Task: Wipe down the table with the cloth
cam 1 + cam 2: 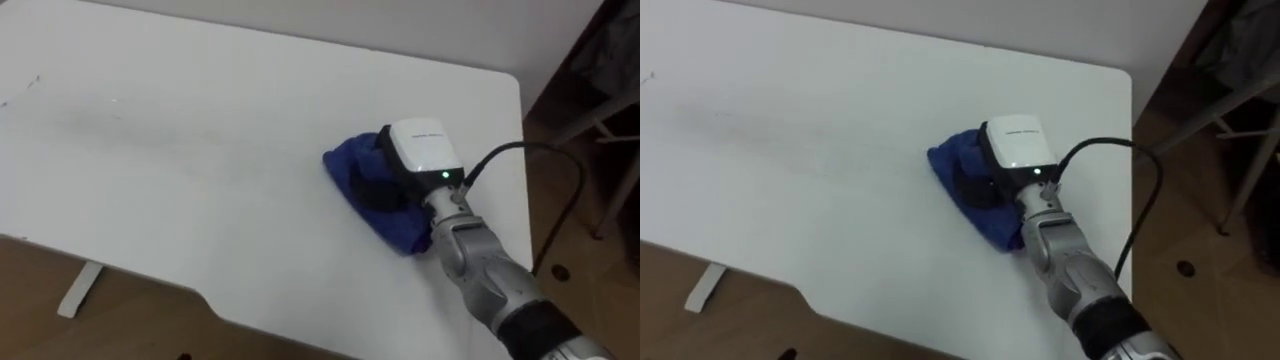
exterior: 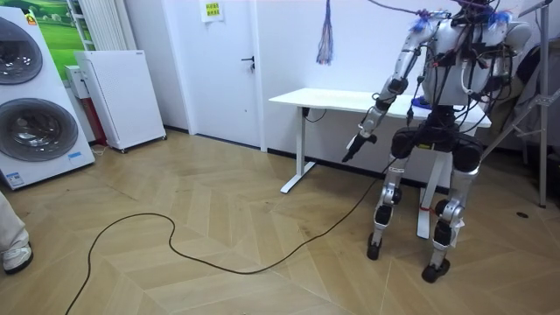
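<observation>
Loads of open room on the surface (image 1: 200, 150): everything left of the blue cloth (image 1: 345, 172) and out to the far edge is flat white top. The only lump on it is that cloth with the right hand (image 1: 420, 150) on it, near the right edge. A wall (image 1: 450, 30) runs just behind the far edge, and a metal frame (image 1: 600, 117) stands off the right side.

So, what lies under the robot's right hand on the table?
A crumpled blue cloth lies under the right hand, on the white table. The cloth's part beneath the palm, and the table surface below it, are covered.
</observation>
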